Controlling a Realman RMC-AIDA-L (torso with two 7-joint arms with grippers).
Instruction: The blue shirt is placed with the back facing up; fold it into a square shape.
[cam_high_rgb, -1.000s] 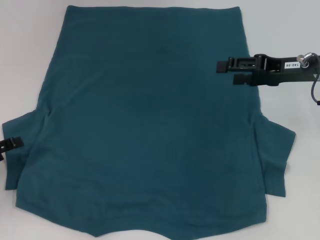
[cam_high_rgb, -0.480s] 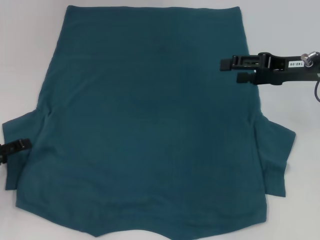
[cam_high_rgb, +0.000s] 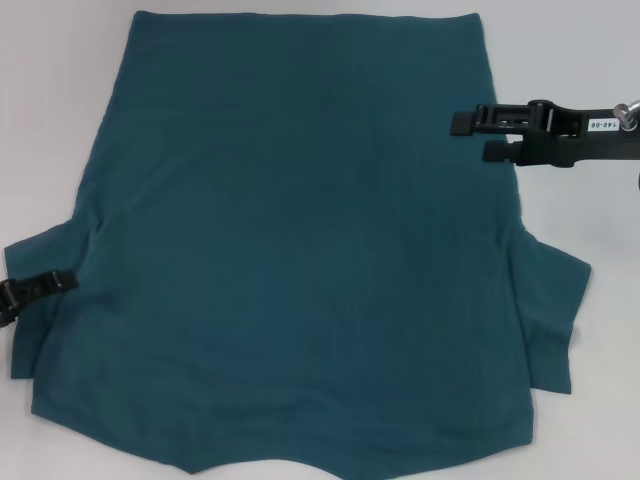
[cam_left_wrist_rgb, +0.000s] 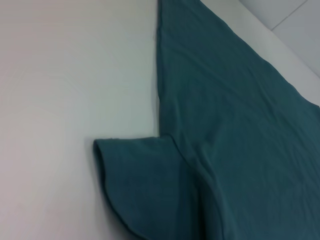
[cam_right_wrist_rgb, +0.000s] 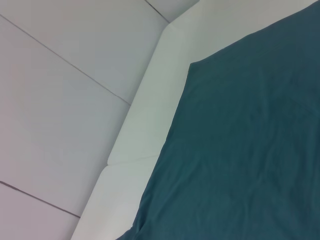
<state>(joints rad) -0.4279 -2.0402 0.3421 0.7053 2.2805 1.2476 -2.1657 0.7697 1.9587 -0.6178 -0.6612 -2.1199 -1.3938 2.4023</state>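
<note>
Blue shirt (cam_high_rgb: 300, 250): flat, unfolded on bench (cam_high_rgb: 60, 100). Left end effector (cam_high_rgb: 40, 287) at sleeve, right end effector (cam_high_rgb: 478, 135) parted above; we advised pinching sleeves evenly; left's state untellable.

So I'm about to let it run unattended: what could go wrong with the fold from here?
The left gripper is coming in at the left sleeve; it may push the fabric into a bunch instead of gripping it. The right gripper hangs over the blue shirt near its right edge, far from the right sleeve, so the two sides could fold unevenly.
</note>
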